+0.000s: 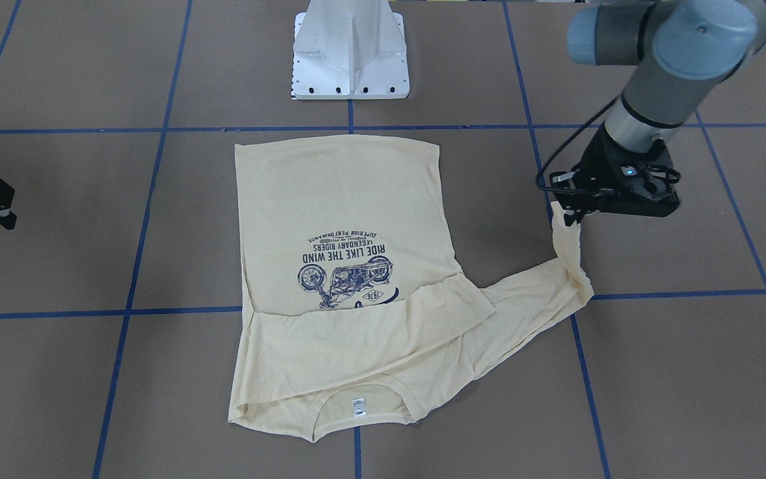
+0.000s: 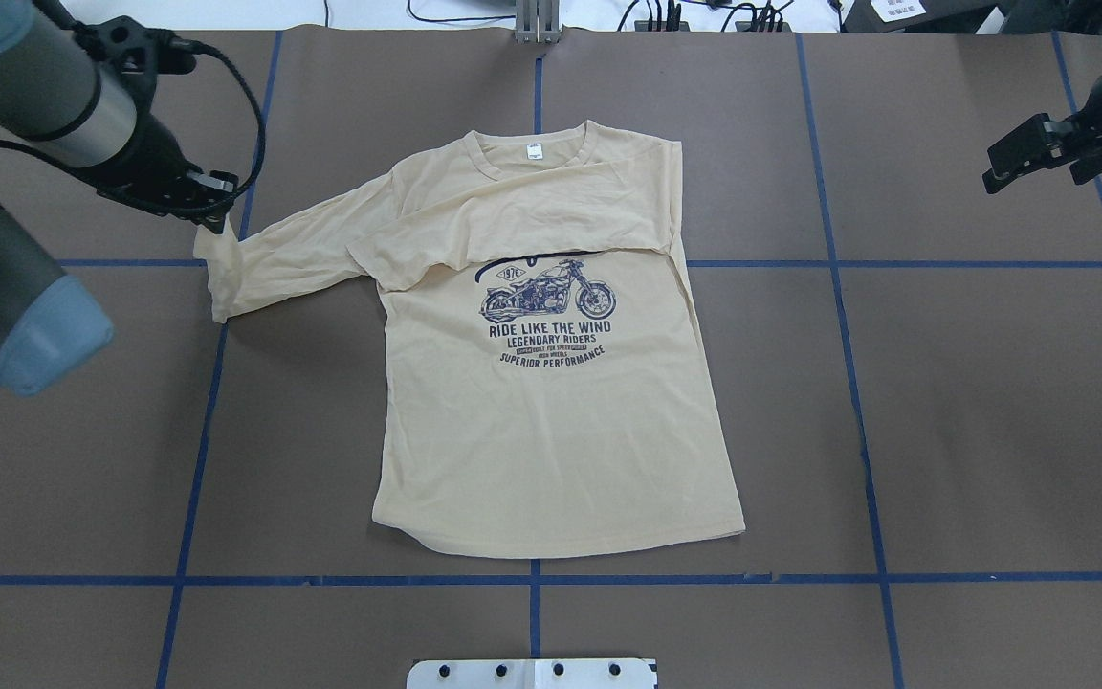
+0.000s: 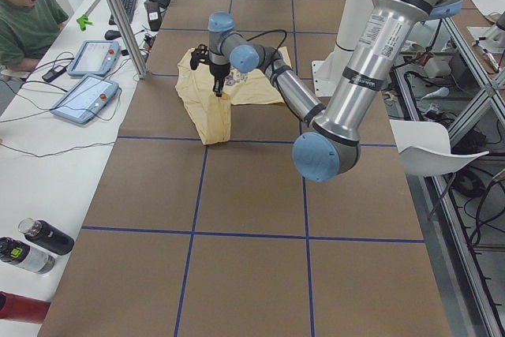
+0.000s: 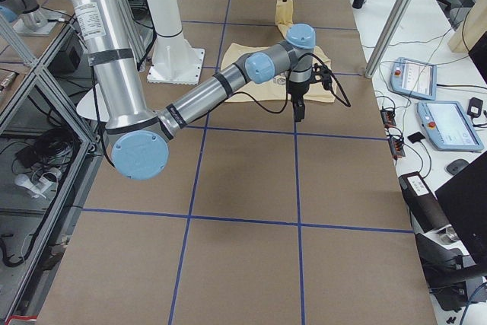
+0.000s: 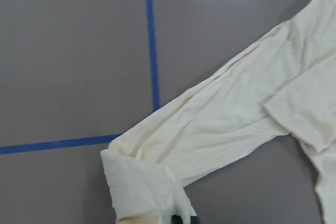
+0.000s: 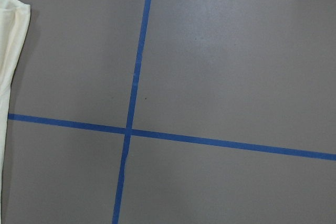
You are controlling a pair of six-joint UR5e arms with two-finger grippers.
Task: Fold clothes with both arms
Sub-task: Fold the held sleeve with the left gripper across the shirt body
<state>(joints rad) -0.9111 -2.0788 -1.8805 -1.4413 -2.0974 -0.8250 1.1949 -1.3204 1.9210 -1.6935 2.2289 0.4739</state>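
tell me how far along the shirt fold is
Done: one sleeve of the T-shirt lies folded across the chest, over the print's top. In hand: the left gripper pinches the other sleeve's cuff, lifted off the table. Left: folding that sleeve in, then the body; the right gripper hangs clear of the shirt.

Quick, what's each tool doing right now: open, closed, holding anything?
Left tool: closed on the T-shirt's raised sleeve cuff.
Right tool: holds nothing; open or closed cannot be told.
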